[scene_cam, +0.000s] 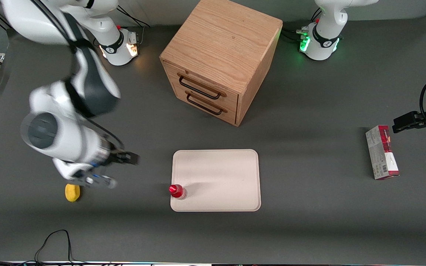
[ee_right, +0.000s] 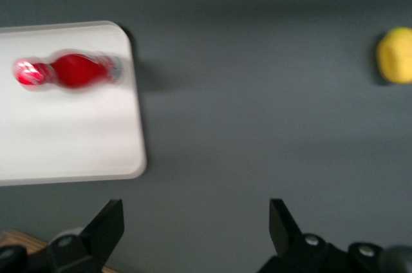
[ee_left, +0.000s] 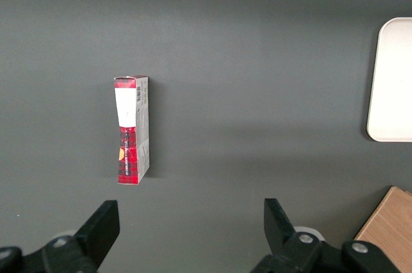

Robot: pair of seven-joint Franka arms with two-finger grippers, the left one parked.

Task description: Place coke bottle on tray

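Coke bottle (scene_cam: 177, 191) upright on tray (scene_cam: 220, 173) edge; gripper (scene_cam: 122, 168) apart, empty, above table near lemon (scene_cam: 72, 193). Only retreat remaining.

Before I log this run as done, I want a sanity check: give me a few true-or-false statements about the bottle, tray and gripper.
1. The bottle stands upright on the tray, near its edge. True.
2. The gripper is shut on the bottle. False: it is open and empty, above bare table toward the working arm's end, apart from the tray.
3. A lemon lies on the tray. False: it lies on the table, near the gripper.
4. The carton lies on the table toward the parked arm's end. True.
5. A cabinet drawer is open. False: both are shut.
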